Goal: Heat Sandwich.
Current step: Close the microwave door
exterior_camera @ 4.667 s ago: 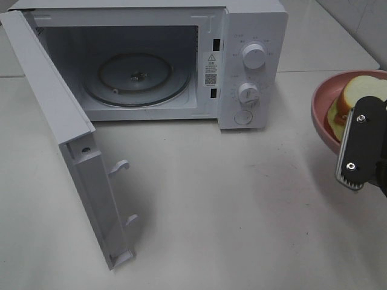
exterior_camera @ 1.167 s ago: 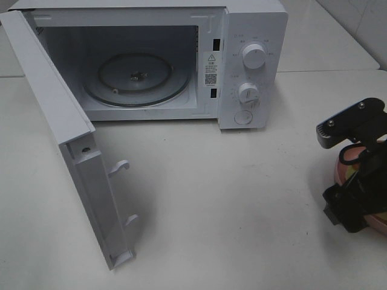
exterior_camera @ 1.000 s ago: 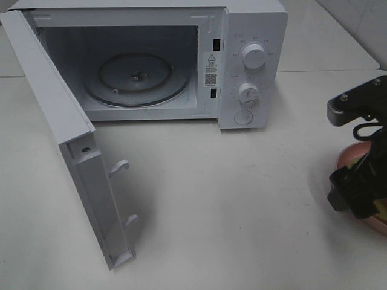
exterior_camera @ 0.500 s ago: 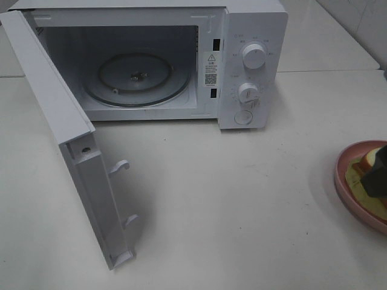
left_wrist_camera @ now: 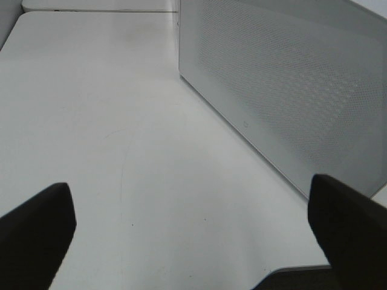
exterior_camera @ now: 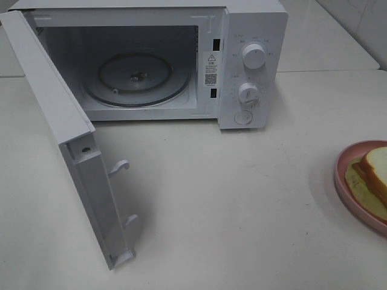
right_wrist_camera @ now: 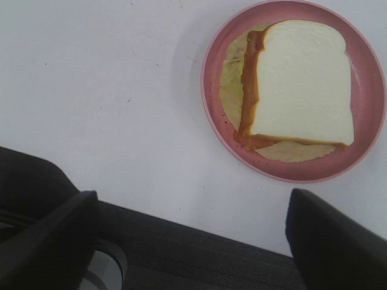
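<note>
My sandwich (right_wrist_camera: 299, 84) lies flat on a pink plate (right_wrist_camera: 211, 90) at the right edge of the tabletop (exterior_camera: 242, 199), well apart from the microwave (exterior_camera: 251, 66) at the back, whose door (exterior_camera: 66, 157) stands swung wide with the glass turntable (exterior_camera: 136, 78) bare inside.

I judge the bread soft and easily crushed, the filling loose enough to slide, so I would not pinch the sandwich itself. The plate looks stiff and light, probably slick; its raised rim on the side nearest the microwave is the place to take hold, kept level so nothing slips off.

My right gripper (right_wrist_camera: 187, 241) hangs above the plate with its jaws spread wide and nothing between them. My left gripper (left_wrist_camera: 193, 235) is also spread wide and holds nothing, near the outer face of the door.

The high view cuts the plate off at the frame edge and shows neither gripper. My right wrist view shows the whole plate; my left wrist view shows the door's dotted outer panel, unseen elsewhere.
</note>
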`<state>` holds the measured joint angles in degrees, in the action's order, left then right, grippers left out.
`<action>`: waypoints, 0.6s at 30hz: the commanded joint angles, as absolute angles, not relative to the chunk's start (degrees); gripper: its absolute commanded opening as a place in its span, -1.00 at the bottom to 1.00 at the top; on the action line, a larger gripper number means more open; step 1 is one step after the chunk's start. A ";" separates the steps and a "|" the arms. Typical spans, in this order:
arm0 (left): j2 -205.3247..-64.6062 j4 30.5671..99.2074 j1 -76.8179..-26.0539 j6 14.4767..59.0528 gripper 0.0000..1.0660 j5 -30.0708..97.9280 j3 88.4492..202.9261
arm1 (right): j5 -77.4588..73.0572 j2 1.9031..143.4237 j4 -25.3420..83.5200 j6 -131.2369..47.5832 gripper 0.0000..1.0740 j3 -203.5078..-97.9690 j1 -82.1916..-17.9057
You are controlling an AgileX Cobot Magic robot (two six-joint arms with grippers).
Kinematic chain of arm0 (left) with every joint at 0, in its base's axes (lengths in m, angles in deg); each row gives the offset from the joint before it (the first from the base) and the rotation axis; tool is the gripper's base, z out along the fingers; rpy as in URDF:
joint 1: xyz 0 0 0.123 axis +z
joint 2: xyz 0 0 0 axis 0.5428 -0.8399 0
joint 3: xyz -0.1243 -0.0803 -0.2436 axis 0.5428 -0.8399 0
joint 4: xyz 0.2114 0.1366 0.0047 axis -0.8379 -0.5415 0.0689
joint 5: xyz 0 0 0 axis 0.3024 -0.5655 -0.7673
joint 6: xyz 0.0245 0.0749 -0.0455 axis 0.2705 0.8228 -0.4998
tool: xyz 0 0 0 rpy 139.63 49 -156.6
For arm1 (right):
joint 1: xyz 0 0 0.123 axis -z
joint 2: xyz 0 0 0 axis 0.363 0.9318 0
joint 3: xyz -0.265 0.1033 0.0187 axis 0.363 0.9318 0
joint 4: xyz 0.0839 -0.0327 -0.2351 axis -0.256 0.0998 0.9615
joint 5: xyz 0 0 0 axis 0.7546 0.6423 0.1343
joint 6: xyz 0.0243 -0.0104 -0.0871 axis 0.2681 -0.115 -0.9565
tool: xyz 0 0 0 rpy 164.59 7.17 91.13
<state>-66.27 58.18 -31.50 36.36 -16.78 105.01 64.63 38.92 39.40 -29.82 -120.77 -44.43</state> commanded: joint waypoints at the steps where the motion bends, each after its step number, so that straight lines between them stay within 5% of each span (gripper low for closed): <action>1: -65.92 58.24 -31.38 36.02 0.83 -16.49 105.01 | 66.30 34.79 39.29 -30.40 0.42 -120.83 -44.26; 18: -65.92 58.24 -31.38 36.02 0.83 -16.49 105.01 | 65.78 20.12 39.17 -31.43 0.42 -120.72 -36.87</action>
